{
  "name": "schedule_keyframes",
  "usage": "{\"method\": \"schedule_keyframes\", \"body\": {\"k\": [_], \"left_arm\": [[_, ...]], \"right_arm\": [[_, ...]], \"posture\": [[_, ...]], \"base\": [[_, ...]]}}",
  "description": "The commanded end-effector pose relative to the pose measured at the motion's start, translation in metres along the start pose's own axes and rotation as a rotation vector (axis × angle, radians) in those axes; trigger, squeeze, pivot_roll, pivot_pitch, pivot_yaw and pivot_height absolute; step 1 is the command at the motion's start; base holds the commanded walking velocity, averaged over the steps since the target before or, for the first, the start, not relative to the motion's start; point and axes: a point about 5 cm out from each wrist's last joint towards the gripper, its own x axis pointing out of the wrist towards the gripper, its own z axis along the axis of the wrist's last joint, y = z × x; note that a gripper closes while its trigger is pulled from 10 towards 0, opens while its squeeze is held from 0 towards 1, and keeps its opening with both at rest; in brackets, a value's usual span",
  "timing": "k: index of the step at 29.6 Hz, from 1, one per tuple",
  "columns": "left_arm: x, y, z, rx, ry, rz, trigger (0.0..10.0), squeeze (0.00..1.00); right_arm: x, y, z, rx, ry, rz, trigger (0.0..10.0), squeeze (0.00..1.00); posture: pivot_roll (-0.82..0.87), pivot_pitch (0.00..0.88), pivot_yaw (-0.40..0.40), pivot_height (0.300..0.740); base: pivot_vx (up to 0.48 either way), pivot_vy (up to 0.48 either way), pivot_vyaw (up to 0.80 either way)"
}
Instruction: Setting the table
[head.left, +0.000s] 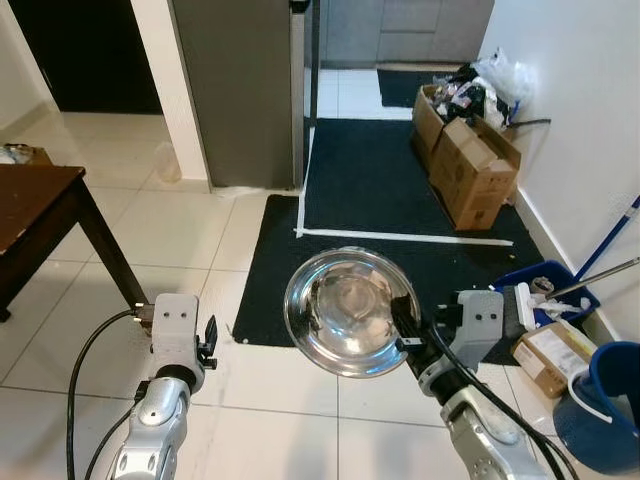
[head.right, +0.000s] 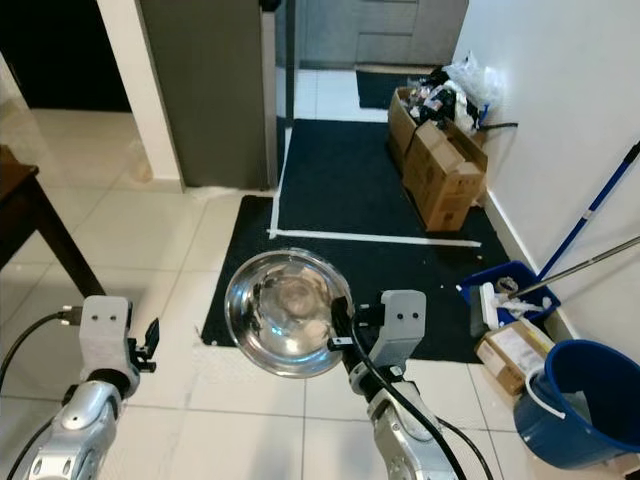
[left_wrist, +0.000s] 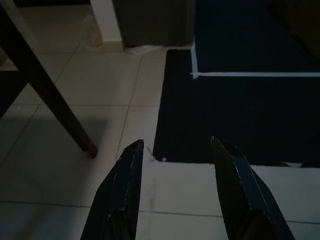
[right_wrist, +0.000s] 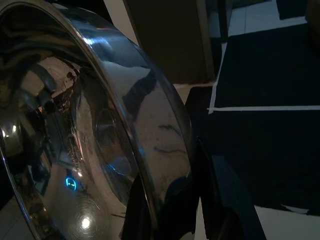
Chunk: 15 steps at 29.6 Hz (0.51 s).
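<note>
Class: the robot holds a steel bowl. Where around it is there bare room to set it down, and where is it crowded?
Free: table top at left; tiles between table leg and mat. Crowded: right wall, with boxes, tray, bucket. Right end effector grips the bowl.

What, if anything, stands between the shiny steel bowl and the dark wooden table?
Only the left hand and arm: the right hand holds the shiny steel bowl by its rim, and bare tiled floor separates it from the dark wooden table.

I've got the steel bowl (head.left: 345, 312) low and centre in the head view, shiny and round, tipped so its hollow faces up toward me. It's empty, with reflections swirling inside. It sits in the air above the dark mat's edge, its right rim pinched by the right pincer (head.left: 405, 335).
</note>
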Motion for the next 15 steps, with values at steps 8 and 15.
{"method": "schedule_keyframes", "body": {"k": [8,15], "left_arm": [[-0.0013,-0.0044,-0.0039,-0.001,0.023,-0.045,10.0,0.0],[-0.0018,-0.0059,-0.0061,0.011,0.03,-0.049,10.0,0.0]], "right_arm": [[-0.0023,-0.0002,0.0027,0.03,-0.016,0.001,10.0,0.0],[-0.0019,-0.0018,0.0005,0.015,-0.006,-0.011,10.0,0.0]], "posture": [[-0.02,0.087,0.106,0.74],[-0.02,0.089,0.104,0.74]], "base": [[0.0,0.0,0.0],[0.0,0.0,0.31]]}}
